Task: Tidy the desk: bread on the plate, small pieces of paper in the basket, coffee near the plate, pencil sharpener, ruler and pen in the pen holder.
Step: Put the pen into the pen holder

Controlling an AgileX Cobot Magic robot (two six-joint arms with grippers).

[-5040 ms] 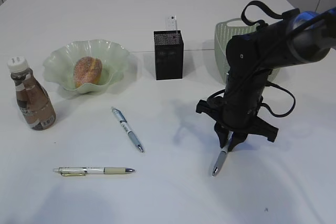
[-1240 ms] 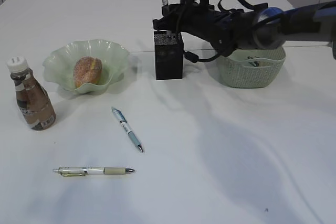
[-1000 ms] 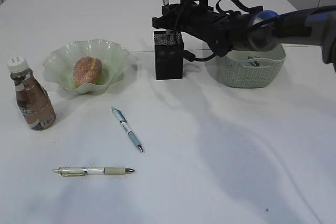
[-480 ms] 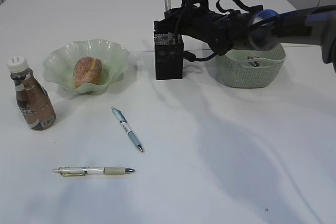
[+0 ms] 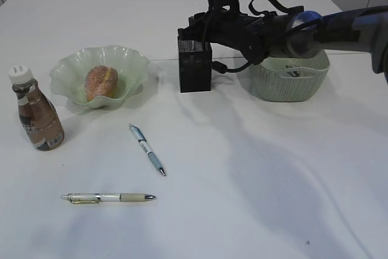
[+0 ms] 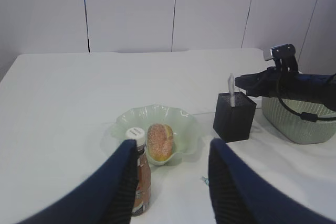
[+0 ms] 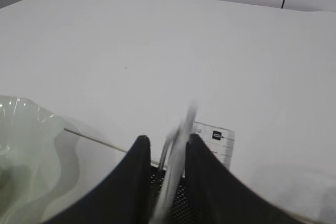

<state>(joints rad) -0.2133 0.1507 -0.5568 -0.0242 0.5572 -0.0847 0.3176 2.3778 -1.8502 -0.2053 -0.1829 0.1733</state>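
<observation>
The counter (image 5: 242, 198) was plain white, and on it the pen holder (image 5: 194, 65) was black with a fine speckled mesh at its top, while the basket (image 5: 290, 80) was pale green with an openwork weave. The plate (image 5: 73, 71) was translucent pale green and held golden-brown, sugar-dusted bread (image 5: 100, 82); the coffee (image 5: 36, 116) was brown under a white cap. One pen (image 5: 147, 150) was white and blue-grey, the other pen (image 5: 109, 197) clear, white and olive, and the ruler (image 7: 214, 142) was white with black marks.
</observation>
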